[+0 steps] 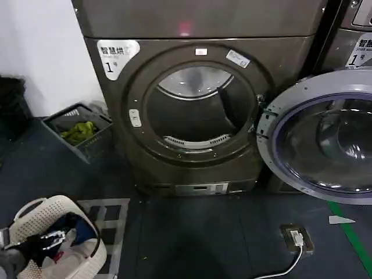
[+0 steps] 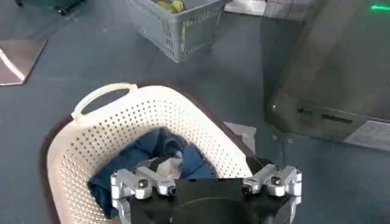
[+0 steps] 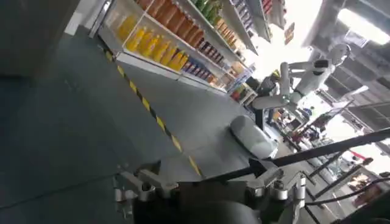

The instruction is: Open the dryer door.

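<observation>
The dryer [image 1: 279, 58] is a brown-grey front-loader with a white "1" label [image 1: 113, 55]. Its round drum opening [image 1: 197, 110] stands uncovered. The dryer door [image 1: 325, 139] is swung wide out to the right on its hinge, pale grey inner face and dark glass turned toward me. My left gripper [image 1: 49, 239] hangs low at the near left, far from the door, over a white basket; in the left wrist view the left gripper [image 2: 206, 182] is open and holds nothing. My right gripper [image 3: 207, 189] is open too, pointing away at the room's floor.
The white perforated laundry basket [image 2: 152, 122] holds blue and white clothes. A grey crate [image 1: 78, 131] with green cloth sits left of the dryer. A floor socket with a white cable [image 1: 296, 238] and a green tape line [image 1: 349, 232] lie at the near right. A twin machine [image 1: 354, 40] stands behind the door.
</observation>
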